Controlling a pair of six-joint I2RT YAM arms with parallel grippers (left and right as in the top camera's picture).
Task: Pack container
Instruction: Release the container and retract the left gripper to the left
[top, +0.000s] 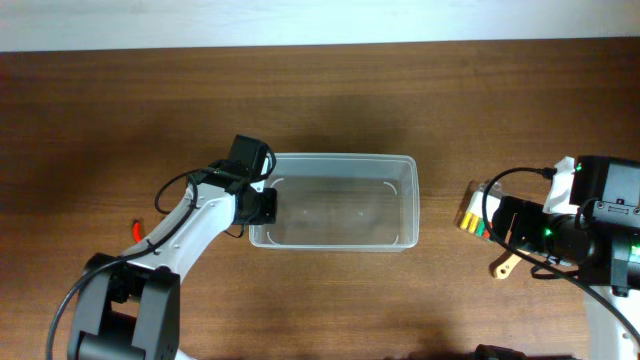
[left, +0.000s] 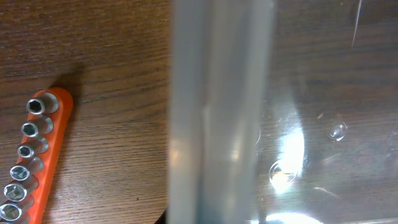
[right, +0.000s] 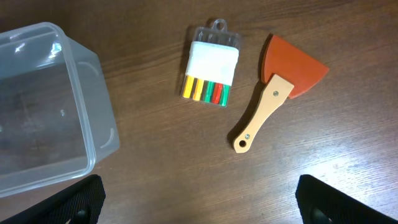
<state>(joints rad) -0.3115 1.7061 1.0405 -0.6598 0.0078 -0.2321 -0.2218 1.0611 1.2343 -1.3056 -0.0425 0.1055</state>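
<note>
The clear plastic container (top: 405, 200) stands at the table's middle, with nothing in it. My left gripper (top: 262, 205) is at its left wall and shut on it. In the left wrist view the wall (left: 217, 112) fills the middle, very close, and my fingers are almost hidden behind it. My right gripper (top: 510, 225) is open and empty to the right of the container. In the right wrist view it (right: 199, 208) hovers over bare wood, and the container's corner (right: 93, 124) lies at the left.
An orange socket holder (left: 31, 168) with several sockets lies left of the container; in the overhead view (top: 137, 228) it is mostly hidden by my left arm. A clear pack of coloured pieces (right: 209, 71) and an orange scraper with a wooden handle (right: 273, 93) lie ahead of my right gripper.
</note>
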